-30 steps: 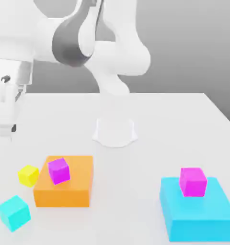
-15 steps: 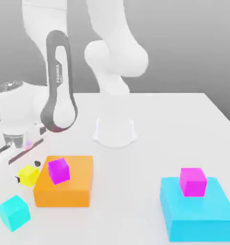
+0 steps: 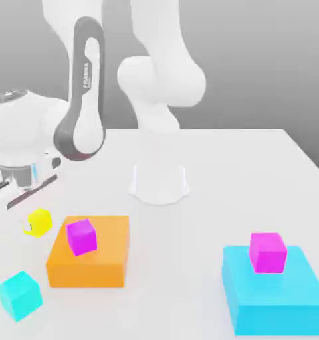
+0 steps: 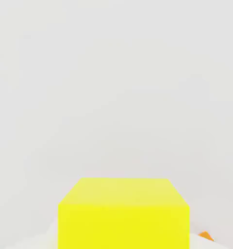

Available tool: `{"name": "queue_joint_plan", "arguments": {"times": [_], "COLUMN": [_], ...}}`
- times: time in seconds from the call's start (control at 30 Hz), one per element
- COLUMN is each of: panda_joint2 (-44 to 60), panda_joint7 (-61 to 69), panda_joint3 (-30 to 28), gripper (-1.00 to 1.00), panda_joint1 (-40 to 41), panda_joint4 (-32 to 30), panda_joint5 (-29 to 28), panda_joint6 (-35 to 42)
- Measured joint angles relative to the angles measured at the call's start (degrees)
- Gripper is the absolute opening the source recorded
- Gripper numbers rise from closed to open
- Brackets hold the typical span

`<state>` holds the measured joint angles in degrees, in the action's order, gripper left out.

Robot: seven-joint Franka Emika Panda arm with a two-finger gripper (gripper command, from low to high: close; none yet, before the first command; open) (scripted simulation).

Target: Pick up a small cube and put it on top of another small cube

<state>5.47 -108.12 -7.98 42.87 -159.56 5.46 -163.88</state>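
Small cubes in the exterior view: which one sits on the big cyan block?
The small pinkish-magenta cube; the violet-purple one sits on the orange block.

White arm folded low toward the exterior view's left — gripper (image 3: 33, 216) downward; jaws clamped on the yellow cube (image 3: 39, 221)
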Motion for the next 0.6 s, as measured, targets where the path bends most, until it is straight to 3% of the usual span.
{"name": "queue_joint_plan", "arguments": {"times": [0.2, 0.6], "panda_joint2": [-0.1, -2.7], "panda_joint7": [13.6, 44.6], "panda_joint3": [3.0, 11.8], "gripper": [-1.00, -1.00], "panda_joint1": [2.7, -3.0], "panda_joint4": [1.4, 6.3], "panda_joint5": [6.5, 21.1], "panda_joint6": [2.6, 11.0]}}
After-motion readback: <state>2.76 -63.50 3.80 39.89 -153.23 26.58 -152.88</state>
